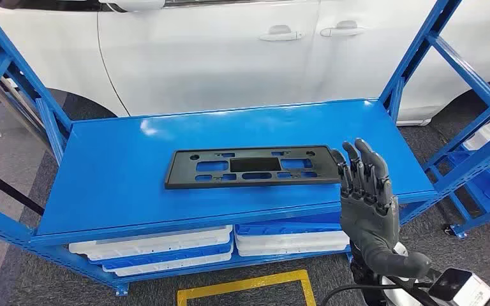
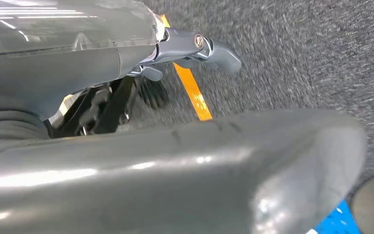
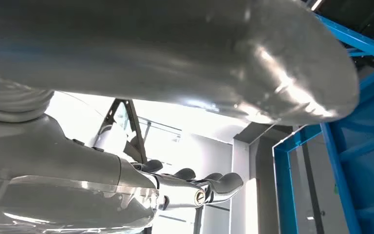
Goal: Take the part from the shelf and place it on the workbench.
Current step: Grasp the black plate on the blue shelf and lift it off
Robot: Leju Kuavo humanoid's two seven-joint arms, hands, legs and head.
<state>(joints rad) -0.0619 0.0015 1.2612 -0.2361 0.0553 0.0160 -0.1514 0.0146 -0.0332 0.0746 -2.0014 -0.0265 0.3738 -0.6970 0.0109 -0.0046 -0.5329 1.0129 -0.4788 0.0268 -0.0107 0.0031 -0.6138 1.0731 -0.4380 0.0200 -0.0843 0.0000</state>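
While flat on the glossy blue shelf point(image 1: 121, 166), slotted black part point(image 1: 252, 166); right robot hand point(image 1: 365, 191) released, fingers apart.

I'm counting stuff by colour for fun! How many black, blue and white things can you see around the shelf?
Black: 1, the flat part lying on the shelf top.
Blue: 2, the shelf and a second rack beside it.
White: 1, the car behind.
White-and-blue trays underneath: too stacked to count.
Total: 4.

The right hand point(image 1: 365, 191) is dark grey with segmented black fingers point(image 1: 360, 167); behind them sit a glossy silver cover, a black cable and a round brass-coloured screw.
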